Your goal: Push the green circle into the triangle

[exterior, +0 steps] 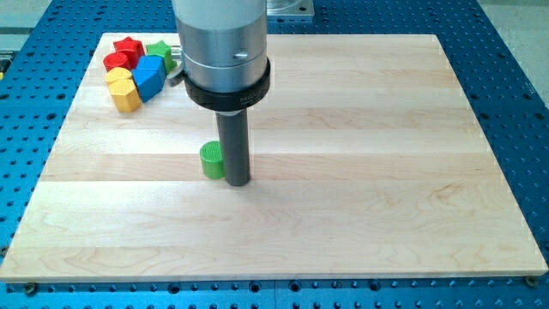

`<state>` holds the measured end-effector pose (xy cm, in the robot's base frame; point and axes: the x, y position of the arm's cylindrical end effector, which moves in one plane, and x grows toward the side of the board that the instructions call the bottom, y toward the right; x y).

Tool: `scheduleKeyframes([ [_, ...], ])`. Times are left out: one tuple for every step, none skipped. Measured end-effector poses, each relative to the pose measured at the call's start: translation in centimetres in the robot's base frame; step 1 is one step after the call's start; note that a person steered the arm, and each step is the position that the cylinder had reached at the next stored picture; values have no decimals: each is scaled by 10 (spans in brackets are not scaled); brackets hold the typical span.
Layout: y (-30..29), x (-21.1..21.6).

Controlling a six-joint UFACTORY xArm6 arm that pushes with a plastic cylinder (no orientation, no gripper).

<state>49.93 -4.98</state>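
A green circle block (211, 160) stands on the wooden board (360, 189), left of the middle. My tip (237, 181) rests on the board right next to the circle's right side, touching or nearly touching it. At the view's top left lies a cluster of blocks: a red star (125, 50), a red block (117, 62), a green star (159, 51), a blue block (148, 75) and two yellow blocks (124, 90). I cannot tell which one is the triangle. The arm's silver body hides part of the cluster's right side.
The board lies on a blue perforated table (523, 103). The arm's wide silver and black housing (225, 51) hangs over the board's upper middle.
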Motion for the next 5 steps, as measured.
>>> scheduleKeyframes([
  [-7, 0],
  [-34, -2],
  [-63, -23],
  [-65, -48],
  [-83, -94],
])
